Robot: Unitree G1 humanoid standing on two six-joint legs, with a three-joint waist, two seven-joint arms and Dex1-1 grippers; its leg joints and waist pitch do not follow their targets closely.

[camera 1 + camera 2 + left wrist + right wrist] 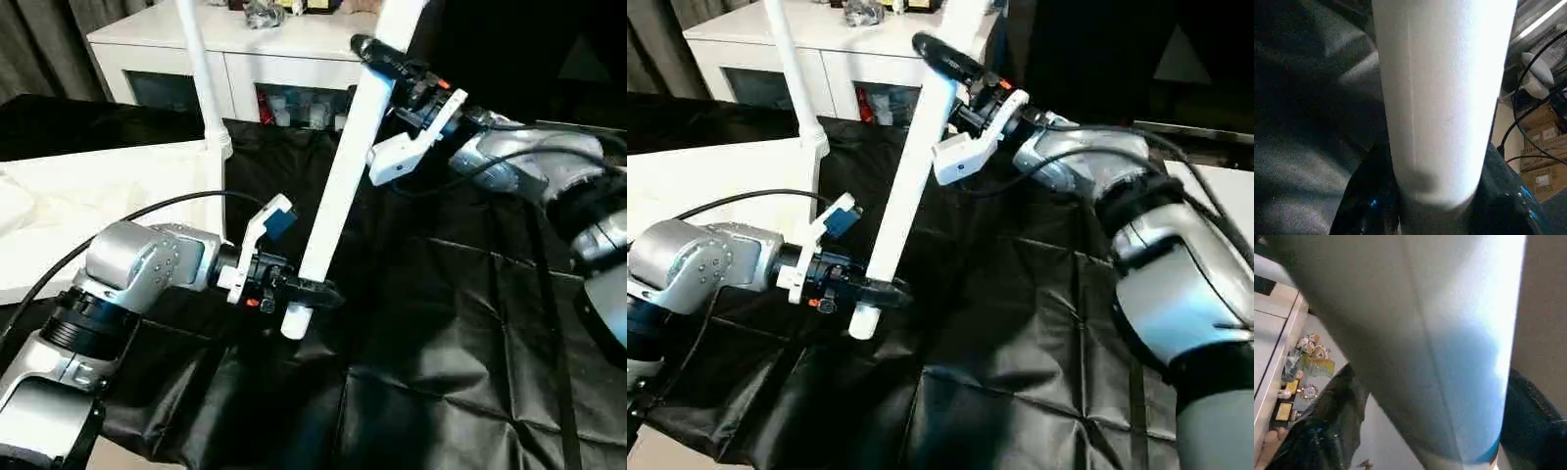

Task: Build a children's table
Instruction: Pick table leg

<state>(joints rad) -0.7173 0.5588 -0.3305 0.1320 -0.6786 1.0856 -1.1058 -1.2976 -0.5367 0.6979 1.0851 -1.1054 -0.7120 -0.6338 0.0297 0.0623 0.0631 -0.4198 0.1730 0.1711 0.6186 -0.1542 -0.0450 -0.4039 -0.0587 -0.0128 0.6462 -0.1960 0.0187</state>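
While the bent left arm reaches rightward, the left gripper (306, 291) is clamped near the bottom of a long round white plastic leg (338, 176) leaning over the black cloth (441, 333); higher, the right gripper (939, 61) straddles it, whether gripping I cannot tell.

Below left gripper (312, 294): open black cloth (441, 372).
Beyond right gripper (377, 54): cabinet (294, 49) blocked passage.
Between them: slanted leg (338, 186).
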